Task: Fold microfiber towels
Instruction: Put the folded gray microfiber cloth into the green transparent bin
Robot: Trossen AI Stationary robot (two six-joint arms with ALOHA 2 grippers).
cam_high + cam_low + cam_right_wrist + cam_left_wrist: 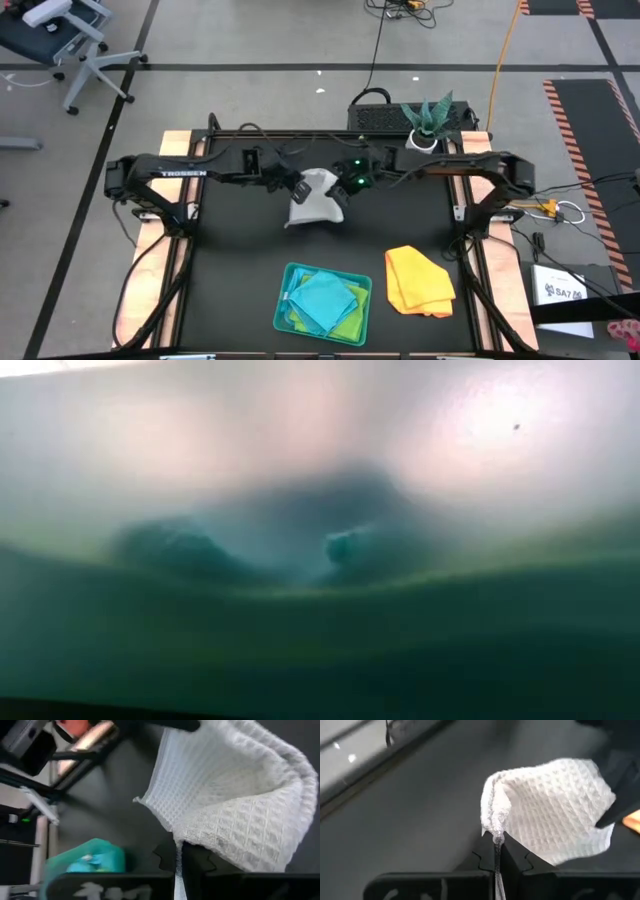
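A pale grey-white waffle-weave towel (314, 203) hangs over the middle of the black table, held between my two grippers. My left gripper (298, 187) is shut on its left end and my right gripper (345, 186) is shut on its right end. A yellow-orange towel (418, 280) lies folded on the table at the near right. In the teal tray (283, 300) at the near middle, a turquoise towel (328, 298) rests on a lime green one (348, 322). The low view is filled by a close blur. My left gripper pinches a bunched edge of the white towel (494, 826) between its two fingers (515, 857), slanting down from the table's left. The cloth spreads away from the fingers toward my other gripper. My right gripper pinches the towel's opposite edge (186, 836) between its two fingers (197, 855), slanting down from the table's right. The cloth sags in a slack curve from the hold. Whether its lower edge touches the table I cannot tell.
A potted plant (428, 122) and a black box (375, 114) stand at the table's far edge. Bare black tabletop (235, 260) lies to the near left of the tray.
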